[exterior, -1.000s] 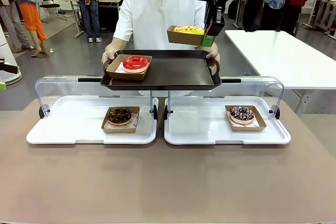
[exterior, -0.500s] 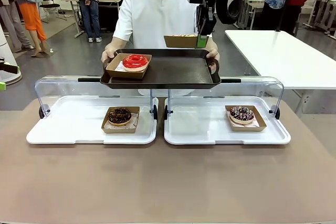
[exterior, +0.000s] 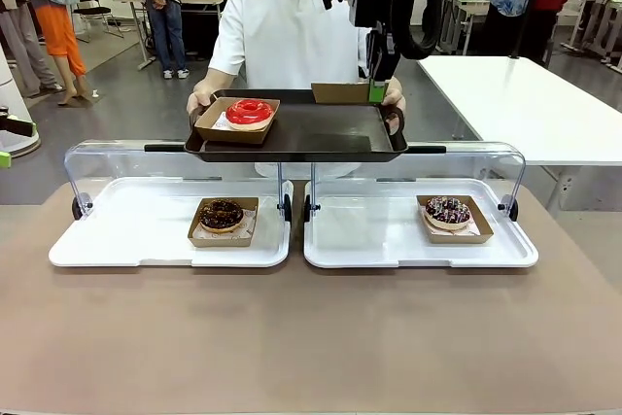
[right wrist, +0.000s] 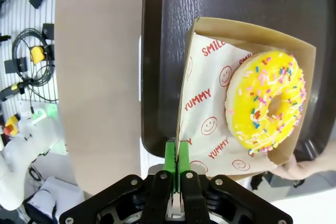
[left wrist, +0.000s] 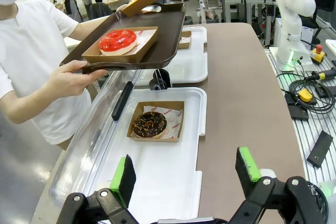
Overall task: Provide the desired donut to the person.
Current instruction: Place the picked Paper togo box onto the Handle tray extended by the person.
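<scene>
The person (exterior: 292,31) in a white T-shirt holds a dark serving tray (exterior: 311,133) with both hands at the far side. A red-glazed donut (exterior: 250,112) in a cardboard box sits on the tray's left. My right gripper (exterior: 377,92) comes down from above, shut on the edge of a cardboard box (exterior: 342,93) at the tray's far right corner. In the right wrist view that box holds a yellow sprinkled donut (right wrist: 266,108), and the gripper (right wrist: 174,153) pinches its wall and paper liner over the dark tray (right wrist: 168,51). Whether the box rests on the tray I cannot tell. My left gripper (left wrist: 186,174) is open off to the left of the white trays (left wrist: 157,182).
Two white display trays (exterior: 126,240) (exterior: 389,240) with raised clear lids lie side by side. A chocolate donut (exterior: 222,215) is in the left one, a dark sprinkled donut (exterior: 448,211) in the right. A white table (exterior: 525,104) stands at the back right.
My right gripper has come down and leftward with the yellow donut's box, from above the tray to the level of its far right corner. The person's tray has barely moved.
</scene>
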{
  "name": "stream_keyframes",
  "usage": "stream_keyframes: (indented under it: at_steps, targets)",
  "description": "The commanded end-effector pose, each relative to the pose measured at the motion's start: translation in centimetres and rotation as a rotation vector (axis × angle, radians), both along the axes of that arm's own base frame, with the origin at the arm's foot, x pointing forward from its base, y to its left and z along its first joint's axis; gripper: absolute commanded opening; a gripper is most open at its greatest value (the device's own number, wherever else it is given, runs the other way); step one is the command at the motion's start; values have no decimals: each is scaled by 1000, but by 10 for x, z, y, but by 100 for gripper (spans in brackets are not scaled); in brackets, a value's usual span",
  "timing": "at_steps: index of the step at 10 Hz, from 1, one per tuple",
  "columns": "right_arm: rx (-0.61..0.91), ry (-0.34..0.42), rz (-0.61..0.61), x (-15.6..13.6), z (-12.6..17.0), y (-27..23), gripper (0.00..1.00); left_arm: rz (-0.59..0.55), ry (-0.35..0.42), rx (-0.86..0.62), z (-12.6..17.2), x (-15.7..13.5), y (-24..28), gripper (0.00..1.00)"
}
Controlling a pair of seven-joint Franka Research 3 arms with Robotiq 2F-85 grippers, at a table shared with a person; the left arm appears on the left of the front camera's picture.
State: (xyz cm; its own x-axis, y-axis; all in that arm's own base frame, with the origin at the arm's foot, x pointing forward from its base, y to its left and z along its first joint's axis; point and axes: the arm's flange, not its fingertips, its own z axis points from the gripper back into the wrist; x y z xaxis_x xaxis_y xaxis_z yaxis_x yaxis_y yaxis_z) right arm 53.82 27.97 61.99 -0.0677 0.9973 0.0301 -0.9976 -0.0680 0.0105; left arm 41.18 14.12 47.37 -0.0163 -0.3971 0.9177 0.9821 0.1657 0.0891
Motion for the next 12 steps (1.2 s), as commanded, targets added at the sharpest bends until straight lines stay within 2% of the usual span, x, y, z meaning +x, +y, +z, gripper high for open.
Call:
stream_keyframes:
  at_steps: [1, 4, 8, 12]
  targets:
    - [-10, -12, 33, 4, -5, -2, 2, 2, -11, -17, 1, 0, 0, 100]
    - [-25, -33, 51, 10, -26, -5, 2, 2, -11, -17, 1, 0, 0, 100]
    - [-24, -48, 8, 16, -46, -5, 2, 2, -11, -17, 1, 0, 0, 100]
    - [12, -55, -33, 19, -53, -6, 2, 2, -11, -17, 1, 0, 0, 100]
